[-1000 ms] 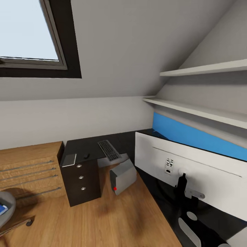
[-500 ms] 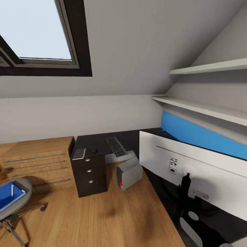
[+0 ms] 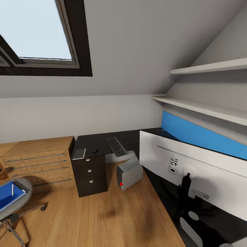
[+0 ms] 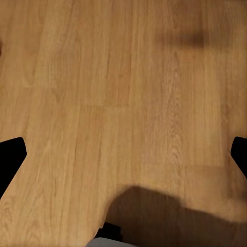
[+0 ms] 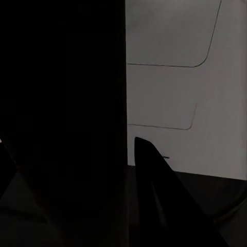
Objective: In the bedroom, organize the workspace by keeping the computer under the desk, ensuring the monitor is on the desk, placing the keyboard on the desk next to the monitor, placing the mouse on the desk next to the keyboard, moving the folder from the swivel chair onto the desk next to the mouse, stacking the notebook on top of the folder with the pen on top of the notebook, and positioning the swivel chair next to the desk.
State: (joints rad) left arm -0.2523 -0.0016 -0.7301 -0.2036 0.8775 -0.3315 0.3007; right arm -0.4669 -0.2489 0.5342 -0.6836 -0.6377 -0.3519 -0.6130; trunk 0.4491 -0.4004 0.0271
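Note:
The black desk [image 3: 90, 141] runs along the wall and down the right side. On it lie the keyboard [image 3: 116, 146], the small black mouse [image 3: 95, 151] and the grey notebook [image 3: 79, 153] above the drawer unit. The monitor [image 3: 192, 164] stands at the right with its white back toward me. The computer [image 3: 129, 175] sits tilted on the floor at the desk's inner corner. At lower left the swivel chair [image 3: 15, 192] carries the blue folder [image 3: 7, 199] with the pen [image 3: 12, 189] on it. My left gripper [image 4: 123, 154] hangs open over bare floor. My right gripper [image 5: 69, 141] is close against the monitor's white back [image 5: 175, 77], beside a black mass.
A light wooden drawer chest [image 3: 37, 159] stands left of the desk's drawer unit [image 3: 90, 175]. Two white shelves [image 3: 206, 68] and a blue wall panel [image 3: 202, 135] run above the desk's right wing. A roof window [image 3: 37, 37] is at upper left. Wooden floor [image 3: 103, 219] lies between chair and desk.
The whole view swung left a second ago, bringing the chair with folder and pen into sight. Over the last half second nothing has moved.

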